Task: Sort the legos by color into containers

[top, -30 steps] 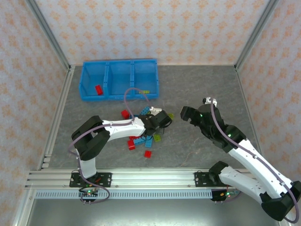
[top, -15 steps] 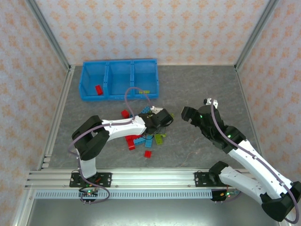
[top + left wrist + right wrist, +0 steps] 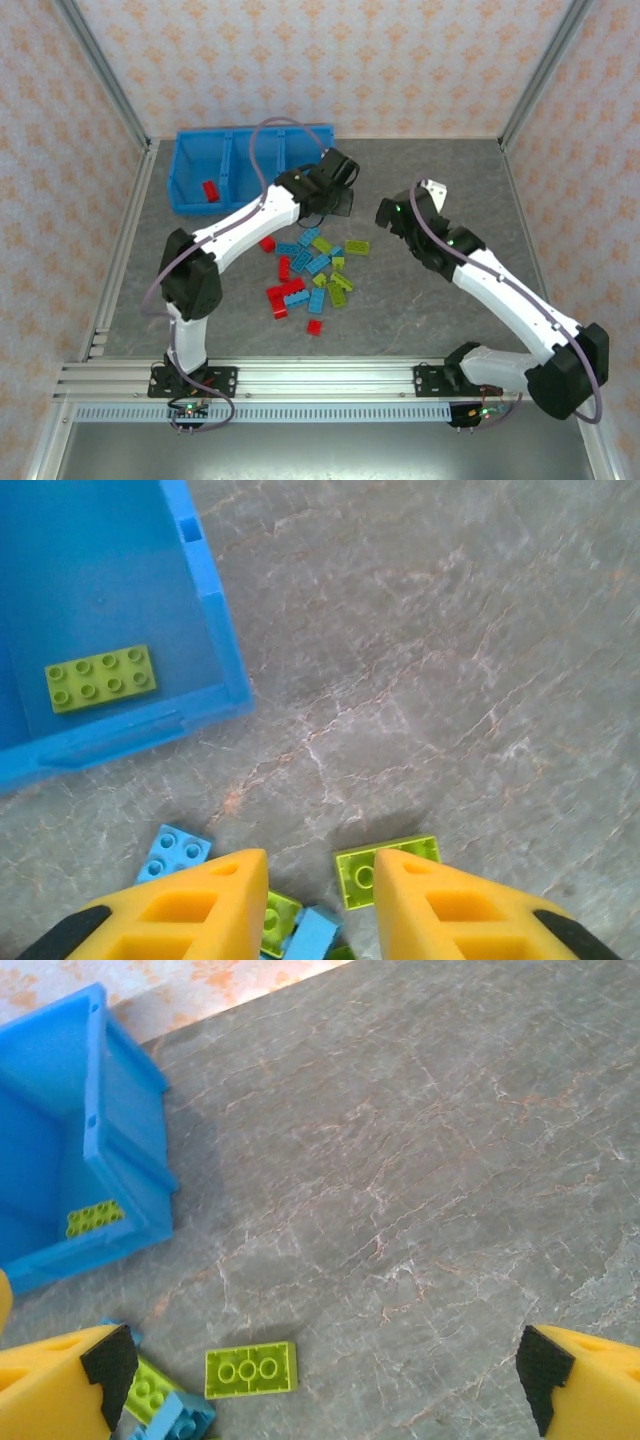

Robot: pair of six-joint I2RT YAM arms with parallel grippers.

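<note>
- As they lie now, most of the small studded plastic bricks in red, light blue and lime green (image 3: 318,263) are scattered in a loose cluster on the grey marbled tabletop (image 3: 450,160). The cluster sits in front of the tray and between the two arms, with reds gathered on its near left and greens towards its right.
- One flat lime-green piece (image 3: 250,1370), three round rings on its upper face, lies slightly apart at the cluster's right edge.
- Bright blue plastic tray (image 3: 200,132): three adjoining compartments split by thin blue walls, standing at the far left of the tabletop near the back wall.
- One red brick (image 3: 210,190) lies in the left compartment.
- One lime-green brick (image 3: 100,678), eight studs up, lies flat in the right-end compartment, close to its near wall.
- Left claw (image 3: 321,855): held above the tabletop just off the tray's near right corner. Its yellow foam fingers (image 3: 190,905) stand a little apart, with nothing seen gripped between them. Bricks on the tabletop show through the gap.
- Right claw (image 3: 325,1370): spread wide, one yellow finger at either edge of the wrist view, nothing between them. It hangs over bare tabletop to the right of the cluster, facing the tray.
- Left arm (image 3: 235,222), white, reaches diagonally from its base towards the tray; right arm (image 3: 500,290) bends in from the right.
- Aluminium rail (image 3: 300,378) carries both bases at the near edge.
</note>
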